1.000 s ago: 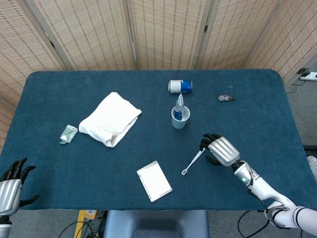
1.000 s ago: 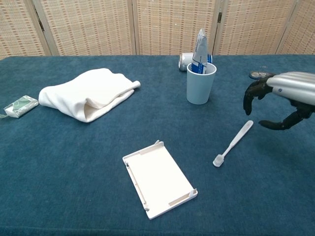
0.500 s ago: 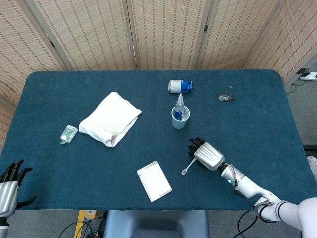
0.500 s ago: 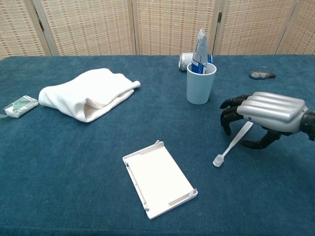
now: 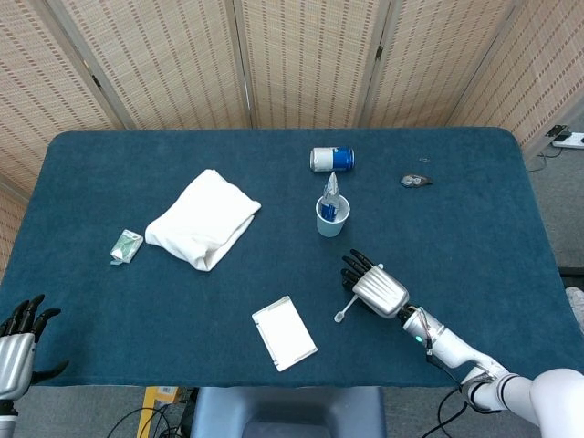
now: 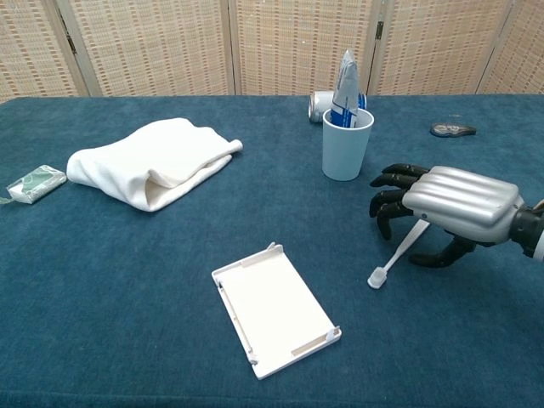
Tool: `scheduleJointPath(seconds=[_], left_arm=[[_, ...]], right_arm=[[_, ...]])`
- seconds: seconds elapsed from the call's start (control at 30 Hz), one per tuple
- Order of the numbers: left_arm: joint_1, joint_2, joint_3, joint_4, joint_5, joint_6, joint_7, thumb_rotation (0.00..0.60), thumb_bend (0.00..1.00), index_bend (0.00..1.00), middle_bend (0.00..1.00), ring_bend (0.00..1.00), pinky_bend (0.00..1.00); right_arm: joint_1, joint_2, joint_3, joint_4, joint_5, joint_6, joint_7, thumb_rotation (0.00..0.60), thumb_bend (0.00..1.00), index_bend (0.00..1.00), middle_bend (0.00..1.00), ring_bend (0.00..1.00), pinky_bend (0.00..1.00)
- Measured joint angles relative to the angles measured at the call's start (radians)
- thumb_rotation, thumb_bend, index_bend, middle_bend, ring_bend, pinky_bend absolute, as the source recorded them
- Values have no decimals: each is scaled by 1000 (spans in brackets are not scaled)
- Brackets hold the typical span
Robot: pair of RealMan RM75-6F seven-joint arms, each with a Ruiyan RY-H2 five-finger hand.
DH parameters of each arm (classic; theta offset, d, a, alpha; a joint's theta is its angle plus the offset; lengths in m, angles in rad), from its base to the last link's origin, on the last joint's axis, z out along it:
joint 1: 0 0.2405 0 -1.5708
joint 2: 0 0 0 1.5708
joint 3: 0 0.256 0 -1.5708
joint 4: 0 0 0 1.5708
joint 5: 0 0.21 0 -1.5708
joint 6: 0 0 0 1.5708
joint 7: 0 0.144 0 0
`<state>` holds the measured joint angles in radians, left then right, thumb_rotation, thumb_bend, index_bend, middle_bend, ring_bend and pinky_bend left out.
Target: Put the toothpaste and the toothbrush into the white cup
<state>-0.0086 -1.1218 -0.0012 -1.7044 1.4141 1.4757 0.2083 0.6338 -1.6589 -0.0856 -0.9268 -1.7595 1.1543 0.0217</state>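
The white cup (image 5: pixel 332 217) (image 6: pixel 347 145) stands upright mid-table with the toothpaste tube (image 5: pixel 330 192) (image 6: pixel 346 78) standing in it. A white toothbrush (image 5: pixel 345 308) (image 6: pixel 393 258) lies on the blue cloth, brush head toward the front edge. My right hand (image 5: pixel 374 286) (image 6: pixel 446 204) hovers over the toothbrush handle, palm down, fingers spread and curved around it; the handle's far end is hidden beneath the hand and no grip shows. My left hand (image 5: pixel 20 337) sits at the front left corner, fingers apart, holding nothing.
A folded white towel (image 5: pixel 203 219) (image 6: pixel 153 171) lies left of centre, a small green packet (image 5: pixel 126 245) (image 6: pixel 32 184) to the left of it. A white lid-like tray (image 5: pixel 284 332) (image 6: pixel 274 309) lies near the front. A can (image 5: pixel 331 159) lies behind the cup, a small dark object (image 5: pixel 415 181) at right.
My right hand has moved left and lowered over the toothbrush handle. The toothbrush, cup and left hand have stayed where they were.
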Motion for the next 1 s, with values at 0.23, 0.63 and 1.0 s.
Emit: scheduleJointPath(seconds=[0.23,0.63,1.0], left_arm=[[3,-1,1,6,-1,1,-7,600,171,239,77,63,207],[1,-5,0,10,0,-2,-5,600,171,240,77,63,207],[3,-4,1,7,1,1,-2,600,171,239,77,63,207]], right_arm=[[8,-9,-8,17,1,-13,9,600,245,470,249,73,50],[5,-9,-14,27,6,-7,14,600,272,522,253,72,50],[3,-14,-17,37,8,0,21,600,284,563,274,73,49]])
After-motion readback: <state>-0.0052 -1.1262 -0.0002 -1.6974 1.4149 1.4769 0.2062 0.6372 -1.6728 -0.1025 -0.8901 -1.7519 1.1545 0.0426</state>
